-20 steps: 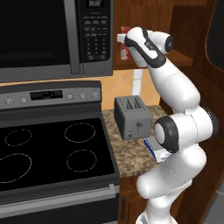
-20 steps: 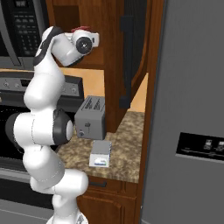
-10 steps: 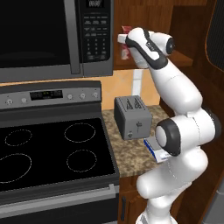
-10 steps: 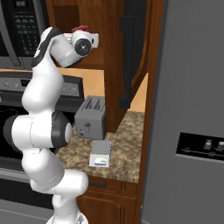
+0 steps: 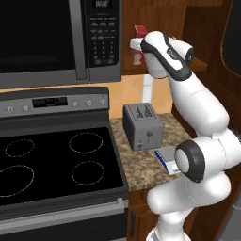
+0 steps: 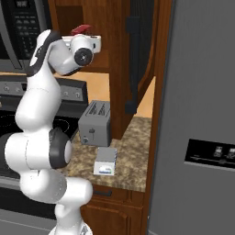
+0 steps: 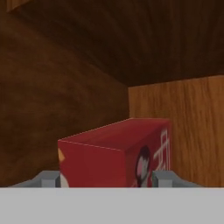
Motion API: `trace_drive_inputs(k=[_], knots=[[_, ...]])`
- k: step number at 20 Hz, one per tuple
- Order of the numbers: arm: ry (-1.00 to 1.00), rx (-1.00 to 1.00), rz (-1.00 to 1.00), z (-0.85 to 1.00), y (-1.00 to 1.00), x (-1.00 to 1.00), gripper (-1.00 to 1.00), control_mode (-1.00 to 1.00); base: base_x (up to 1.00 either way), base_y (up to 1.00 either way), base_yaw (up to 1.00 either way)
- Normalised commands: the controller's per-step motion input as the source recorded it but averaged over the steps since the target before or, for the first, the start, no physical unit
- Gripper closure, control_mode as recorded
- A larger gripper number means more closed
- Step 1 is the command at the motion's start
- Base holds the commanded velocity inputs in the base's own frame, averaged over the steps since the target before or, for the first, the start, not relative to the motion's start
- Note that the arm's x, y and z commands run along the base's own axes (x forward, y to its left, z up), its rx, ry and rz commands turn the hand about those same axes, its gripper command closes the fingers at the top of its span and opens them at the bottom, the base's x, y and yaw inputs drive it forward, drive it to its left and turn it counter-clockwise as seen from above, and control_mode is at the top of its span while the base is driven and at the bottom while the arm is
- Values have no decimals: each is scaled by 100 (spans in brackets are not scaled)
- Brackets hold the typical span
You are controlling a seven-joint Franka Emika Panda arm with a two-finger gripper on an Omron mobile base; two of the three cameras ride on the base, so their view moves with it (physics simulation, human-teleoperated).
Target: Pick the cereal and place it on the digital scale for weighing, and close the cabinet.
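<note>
The cereal is a red box standing inside the open cabinet, and its top corner pokes out above the hand. My gripper reaches into the cabinet at shelf height and is shut on the box, one finger pad against each side. The digital scale lies flat on the granite counter in front of the toaster, partly behind my arm in the left base view. The cabinet door stands swung open, its dark panel at the top right.
A grey toaster stands on the counter below the cabinet. The black microwave hangs left of the hand, over the stove. A tall grey fridge bounds the counter on the right.
The jaws have come together onto the sides of the cereal box. The arm has drawn back a little with the box, which is still in the cabinet.
</note>
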Motion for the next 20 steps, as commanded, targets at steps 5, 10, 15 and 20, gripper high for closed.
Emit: trace_drive_inputs(k=[5,10,15,20], knots=[[-16,0,0,0,-6,-77,100,-100,0,0,0],[-16,0,-1,5,0,-99,100,-100,0,0,0],[0,0,-8,11,0,-100,100,-100,0,0,0],[24,0,-18,24,0,-100,100,-100,0,0,0]])
